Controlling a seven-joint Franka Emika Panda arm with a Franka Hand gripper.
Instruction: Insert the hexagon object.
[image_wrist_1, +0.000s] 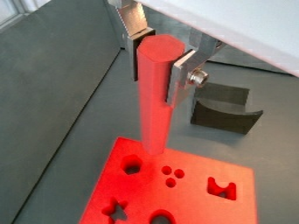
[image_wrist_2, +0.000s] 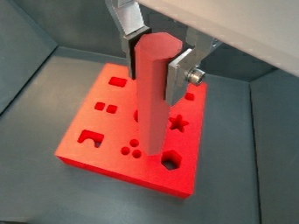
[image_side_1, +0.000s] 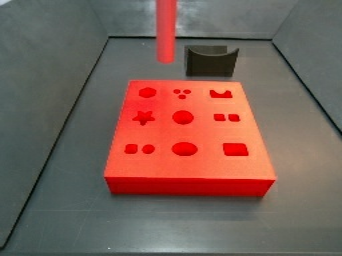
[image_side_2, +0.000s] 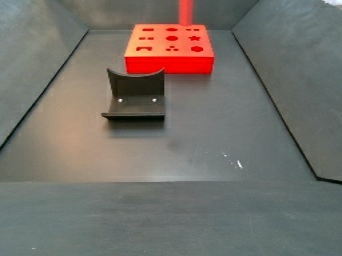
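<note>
hexagon object (image_wrist_1: 153, 87) upright, pinched in the gripper (image_wrist_1: 159, 61), seemingly above red block (image_wrist_2: 117, 131)

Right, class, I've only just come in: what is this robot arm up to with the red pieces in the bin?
The Panda arm's two-finger gripper is shut on a long, slender red-pink hexagon rod, holding it upright above the flat red block with shaped holes. In a side view the rod's lower end hangs clear of the block, so it is not yet inserted. A dark grey curved holder sits on the floor apart from the block, untouched.
</note>
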